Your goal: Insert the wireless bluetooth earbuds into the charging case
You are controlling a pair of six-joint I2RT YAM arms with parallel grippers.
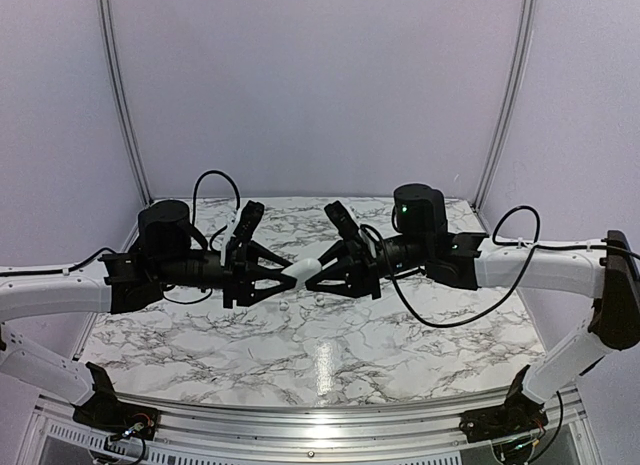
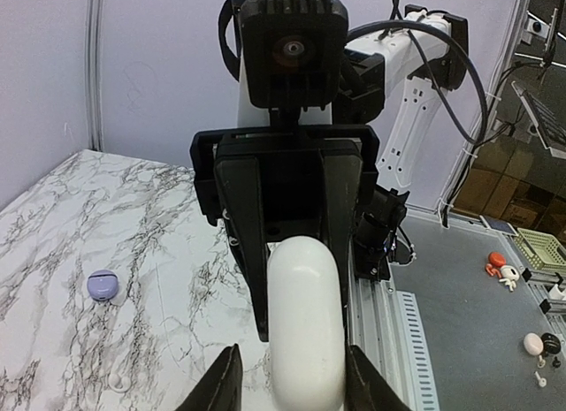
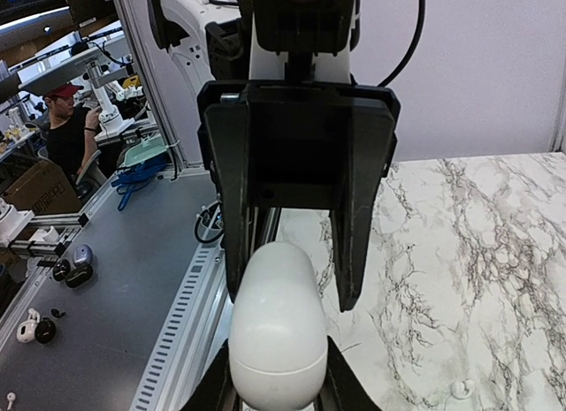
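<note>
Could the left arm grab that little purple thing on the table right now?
Probably not at once: the left pincer sits open around the white case, held mid-air by the right pincer. Backed off, its way to the lilac item looks free.

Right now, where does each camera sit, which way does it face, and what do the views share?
Top external: above and behind, looking down on the marble table; left arm and right arm both show.
Left wrist: on the left arm, facing the right gripper; the left gripper flanks the white case.
Right wrist: on the right arm, facing the left gripper; the right gripper holds the case.
Shared: all three show the case.
</note>
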